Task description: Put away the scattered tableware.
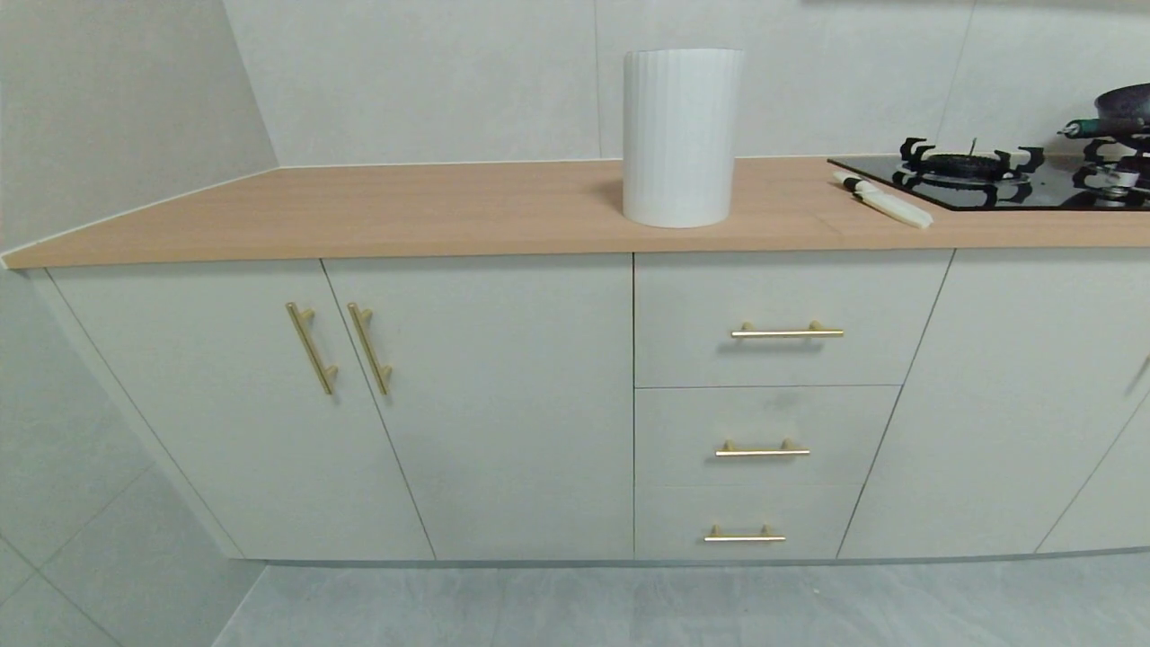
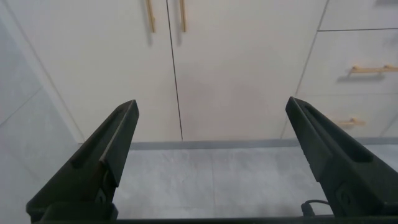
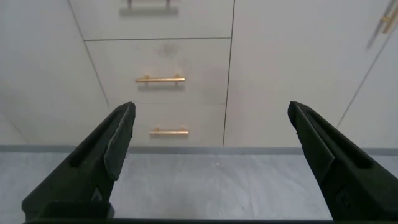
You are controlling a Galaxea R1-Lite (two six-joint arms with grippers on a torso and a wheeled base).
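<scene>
Tableware: a slim white utensil with a dark band (image 1: 882,199) lies on the wooden counter (image 1: 404,211), between the tall white ribbed canister (image 1: 681,135) and the black gas hob (image 1: 988,175).
Left pincer (image 2: 211,107): spread wide, empty, facing the pale cabinet doors (image 2: 236,62).
Right pincer (image 3: 211,109): spread wide, empty, facing the brass-handled drawers (image 3: 161,62).

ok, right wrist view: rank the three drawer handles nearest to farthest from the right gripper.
1. Top drawer handle, at the upper edge of the view, looks largest.
2. Middle drawer handle, below it.
3. Bottom drawer handle, looks smallest.
</scene>
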